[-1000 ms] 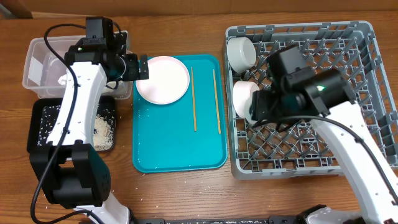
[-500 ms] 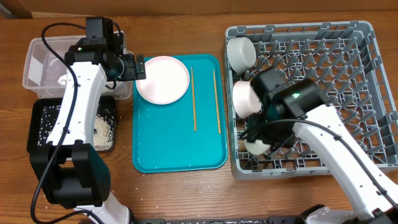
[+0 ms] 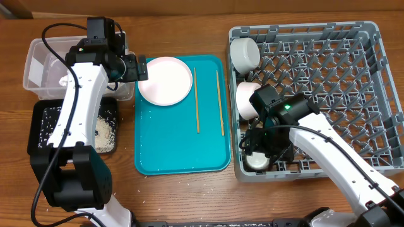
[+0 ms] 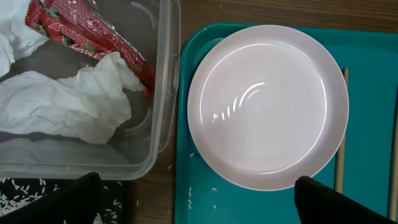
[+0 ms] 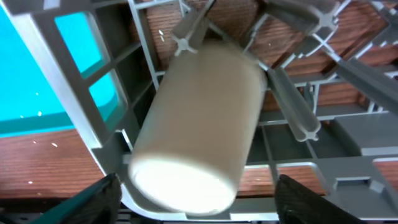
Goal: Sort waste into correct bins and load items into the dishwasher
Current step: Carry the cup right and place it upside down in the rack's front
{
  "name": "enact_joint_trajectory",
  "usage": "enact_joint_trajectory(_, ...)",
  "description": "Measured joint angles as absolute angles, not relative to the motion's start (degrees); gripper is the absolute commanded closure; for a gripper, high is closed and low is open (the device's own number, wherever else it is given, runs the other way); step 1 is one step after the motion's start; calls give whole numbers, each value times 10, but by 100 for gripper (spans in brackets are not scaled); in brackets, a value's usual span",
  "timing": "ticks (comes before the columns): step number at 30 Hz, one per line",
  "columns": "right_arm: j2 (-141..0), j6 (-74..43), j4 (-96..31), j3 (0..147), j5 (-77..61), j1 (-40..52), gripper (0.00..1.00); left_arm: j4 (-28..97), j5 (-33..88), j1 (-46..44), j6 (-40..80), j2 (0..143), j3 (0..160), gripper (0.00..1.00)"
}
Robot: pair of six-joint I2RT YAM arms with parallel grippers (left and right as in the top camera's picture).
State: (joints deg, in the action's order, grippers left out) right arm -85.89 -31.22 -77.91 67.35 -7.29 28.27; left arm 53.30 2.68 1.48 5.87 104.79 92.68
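Near the dish rack's 7 o'clock corner, the white cup is seen between the wide-open right gripper, long axis toward 1 o'clock.

The overhead camera is looking straight down from high up at the whole table. The left wrist camera is looking down closely at the pink plate and clear tub, the right one at the white cup in the rack. The overhead view is showing these too.
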Motion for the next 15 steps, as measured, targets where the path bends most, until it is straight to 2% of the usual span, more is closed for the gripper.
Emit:
enact_joint_trajectory(7,-859,-311,-772,703,-70,283,20,529,5,15,58,1048,927,0)
enact_joint_trajectory(15,-874,-304,-606,850,-74,283,25,572,-72,15,25,1048,933,0)
